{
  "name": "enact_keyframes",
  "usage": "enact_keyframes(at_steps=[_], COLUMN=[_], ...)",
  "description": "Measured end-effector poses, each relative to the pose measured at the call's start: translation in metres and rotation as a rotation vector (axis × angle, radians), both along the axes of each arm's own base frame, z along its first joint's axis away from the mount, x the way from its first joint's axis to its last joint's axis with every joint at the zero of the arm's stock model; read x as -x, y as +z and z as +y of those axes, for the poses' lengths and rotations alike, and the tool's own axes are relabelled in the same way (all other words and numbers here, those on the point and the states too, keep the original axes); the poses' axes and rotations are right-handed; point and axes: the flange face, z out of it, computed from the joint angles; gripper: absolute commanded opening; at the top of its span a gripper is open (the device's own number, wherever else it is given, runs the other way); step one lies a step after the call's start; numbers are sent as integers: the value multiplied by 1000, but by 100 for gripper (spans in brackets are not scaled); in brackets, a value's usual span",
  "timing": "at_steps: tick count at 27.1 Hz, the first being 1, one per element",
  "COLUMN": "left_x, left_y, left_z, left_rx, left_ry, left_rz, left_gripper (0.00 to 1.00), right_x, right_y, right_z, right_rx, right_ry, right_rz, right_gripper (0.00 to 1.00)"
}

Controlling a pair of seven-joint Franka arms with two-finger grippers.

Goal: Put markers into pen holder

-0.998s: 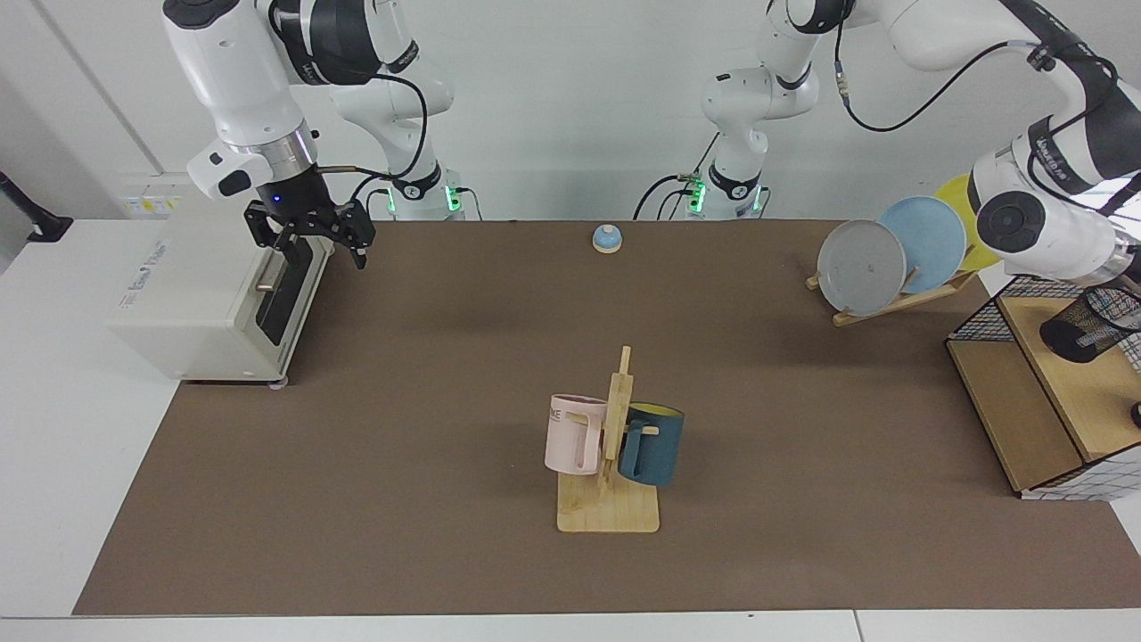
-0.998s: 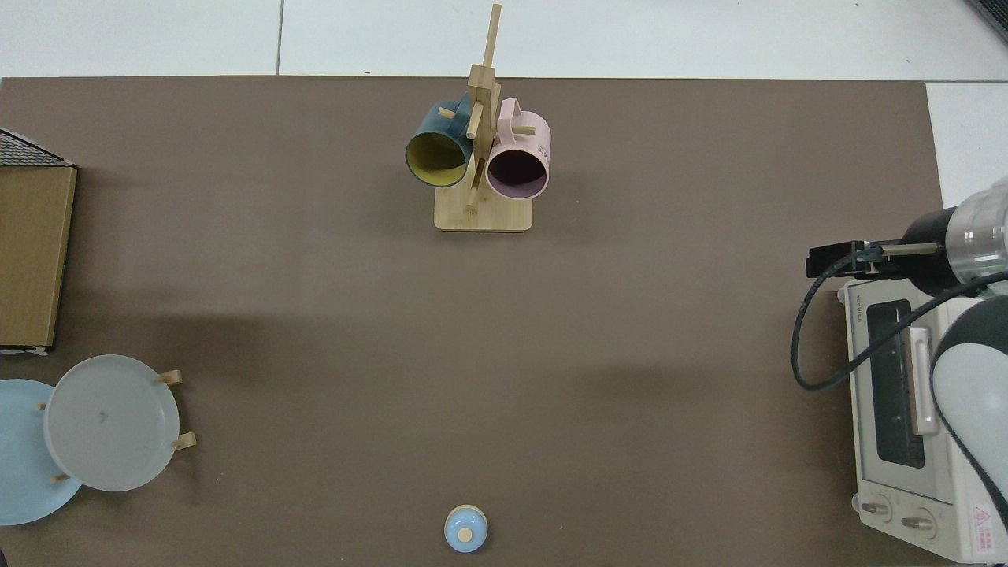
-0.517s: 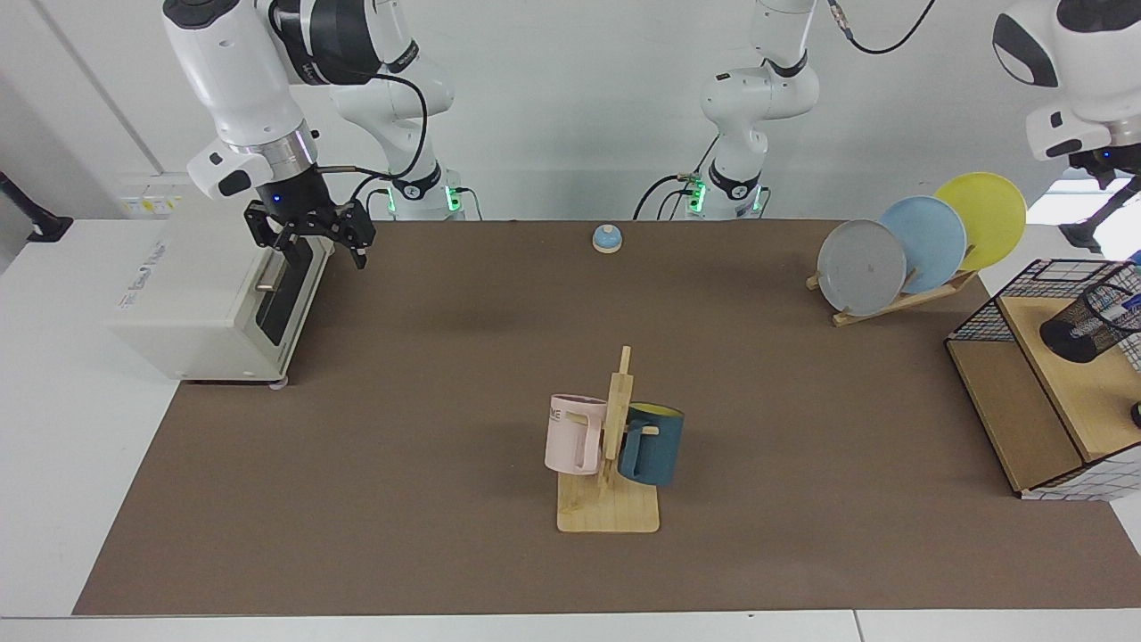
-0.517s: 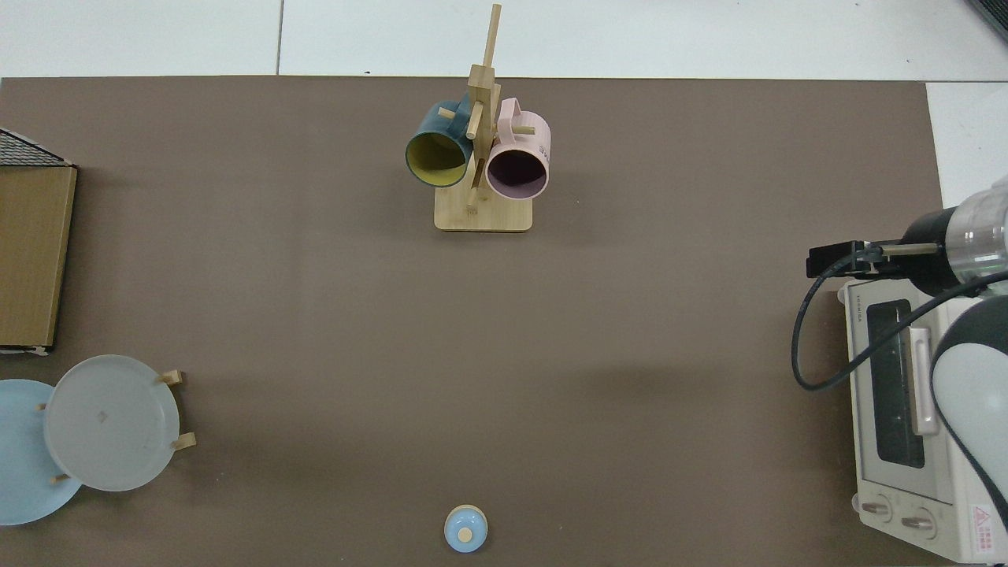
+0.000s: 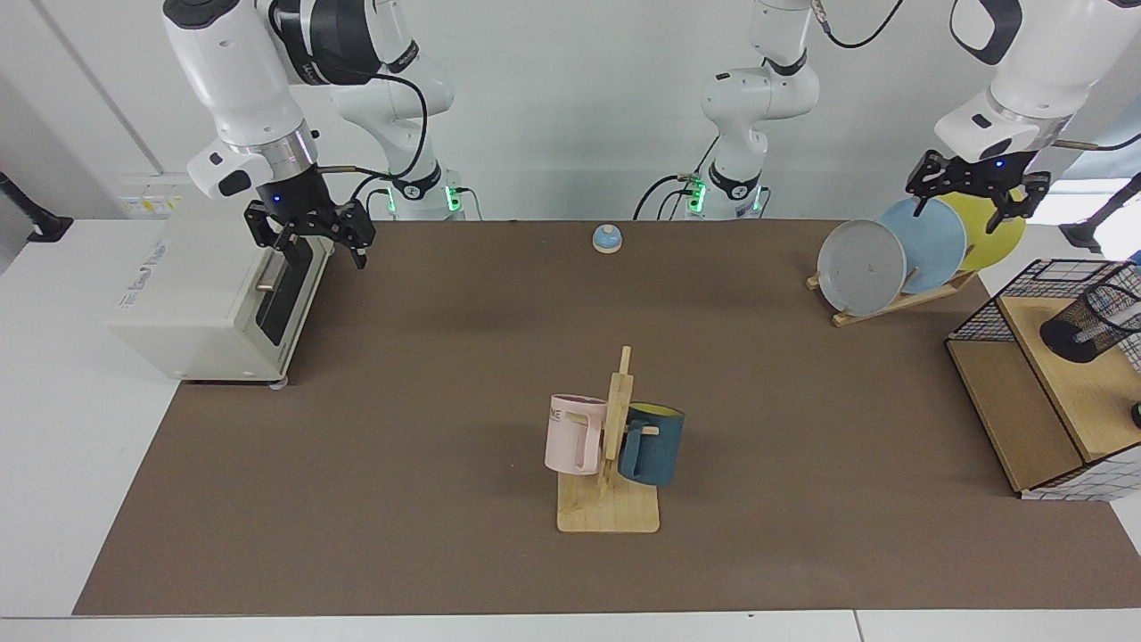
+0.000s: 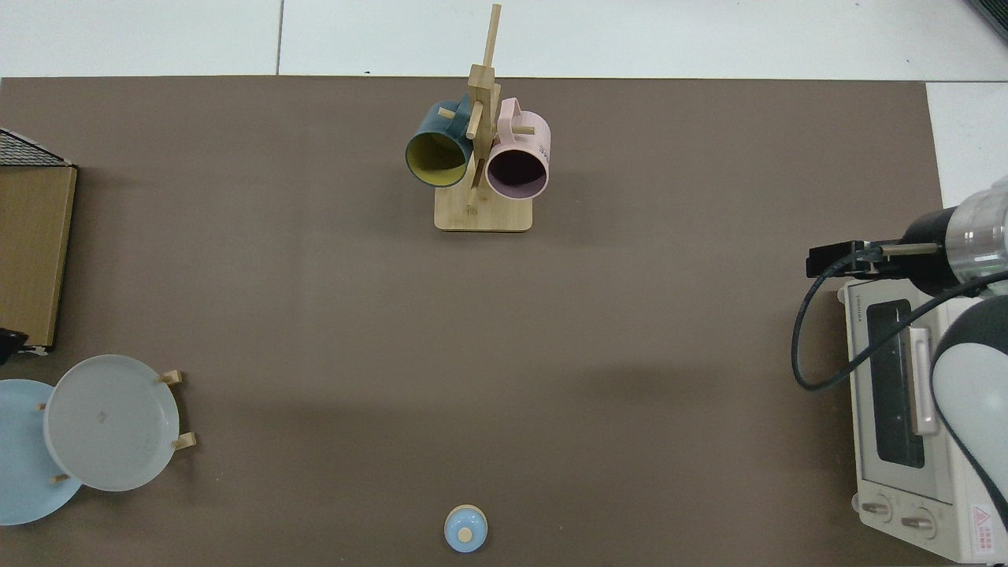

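At the near middle of the brown mat point(image 5: 401, 464), a wooden mug rack point(image 5: 611, 499) is standing with a pink mug point(image 5: 571, 434) and a dark-blue mug point(image 5: 653, 443) hanging on either side of its post; over at the facing view's right edge, the black wire-grid basket point(image 5: 998, 308) is sitting with its wooden shelves, and the pen holder point(image 5: 1089, 323) is lying tilted on the upper shelf, its mouth partly cut off by the frame edge; the marker cannot be made out in either view; farther back, the left gripper point(image 5: 974, 198) is hanging above the plate rack point(image 5: 900, 301), its fingers spread apart and holding nothing, in front of the yellow plate point(image 5: 998, 250) and beside the blue plate point(image 5: 931, 241); across the table the right gripper point(image 5: 314, 248) is waiting over the toaster oven point(image 5: 205, 294), its fingers likewise parted and empty; in the top view it point(image 6: 827, 261) is showing at the oven's corner; at the far edge a small blue bell point(image 5: 607, 238) is resting on the mat.
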Motion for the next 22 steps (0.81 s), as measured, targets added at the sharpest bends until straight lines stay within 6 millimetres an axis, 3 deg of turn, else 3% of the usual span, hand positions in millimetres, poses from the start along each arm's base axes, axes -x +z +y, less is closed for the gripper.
enact_keyframes(at_steps=[8,14,22], left_x=[1,4,5], left_y=[-3,16,30], left_z=[-55,-97,-101], left_rx=[132,127,127], left_ry=[254,297,314], left_rz=[11,2,-10], left_gripper=[100,100,100], right_x=[0,0,0], right_y=[0,0,0], right_z=[0,0,0], right_rx=[0,0,0], right_ry=[0,0,0], right_rz=[0,0,0], right_gripper=[100,100,100])
